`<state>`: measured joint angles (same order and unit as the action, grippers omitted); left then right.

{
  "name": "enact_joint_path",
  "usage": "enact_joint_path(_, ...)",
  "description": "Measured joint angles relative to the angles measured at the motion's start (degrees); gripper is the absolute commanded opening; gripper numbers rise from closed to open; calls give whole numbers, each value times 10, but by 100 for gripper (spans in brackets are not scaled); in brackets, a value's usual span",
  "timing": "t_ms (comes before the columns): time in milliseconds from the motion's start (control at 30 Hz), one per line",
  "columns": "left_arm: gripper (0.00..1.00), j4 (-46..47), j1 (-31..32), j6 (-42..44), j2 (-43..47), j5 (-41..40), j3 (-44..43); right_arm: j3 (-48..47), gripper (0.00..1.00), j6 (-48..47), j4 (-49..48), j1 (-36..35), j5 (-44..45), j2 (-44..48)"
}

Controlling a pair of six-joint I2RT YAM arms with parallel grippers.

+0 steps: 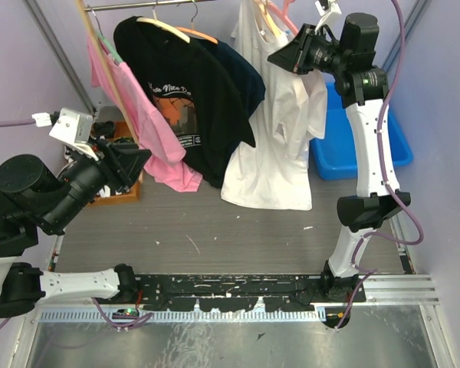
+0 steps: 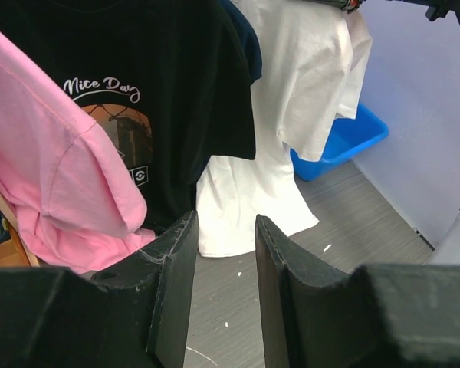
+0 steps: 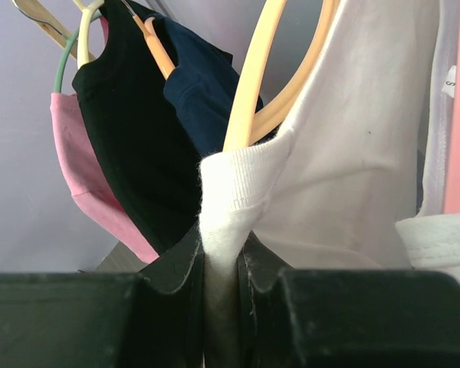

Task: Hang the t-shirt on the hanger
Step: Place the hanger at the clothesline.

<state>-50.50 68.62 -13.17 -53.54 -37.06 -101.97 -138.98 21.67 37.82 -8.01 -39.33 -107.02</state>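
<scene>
A fold of the ribbed neckband of the t-shirt point(image 3: 353, 153) is pinched between the jaws of the right gripper point(image 3: 222, 244), which are held narrow on the cloth. Directly above those jaws, a curved wooden arm of the hanger point(image 3: 249, 84) is seen rising out of the neck opening. From the pinch the shirt's long axis runs straight down, below the jaws. Farther off, beyond and to their left, a navy garment point(image 3: 203, 88) and a black t-shirt point(image 3: 126, 130) are hung.

The left gripper point(image 2: 224, 230) is held with its jaws partly parted and nothing between them. The shirt's lower body lies ahead and slightly to their right, well apart. The right arm is judged the nearer. Any seating of the collar on the hanger would be done from directly beneath the wood.
</scene>
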Motion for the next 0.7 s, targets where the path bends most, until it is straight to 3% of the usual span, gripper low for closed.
enact_joint_path(700,42,0,0,-1,0,0,-4,31,1,38,-62,0,-29,-25)
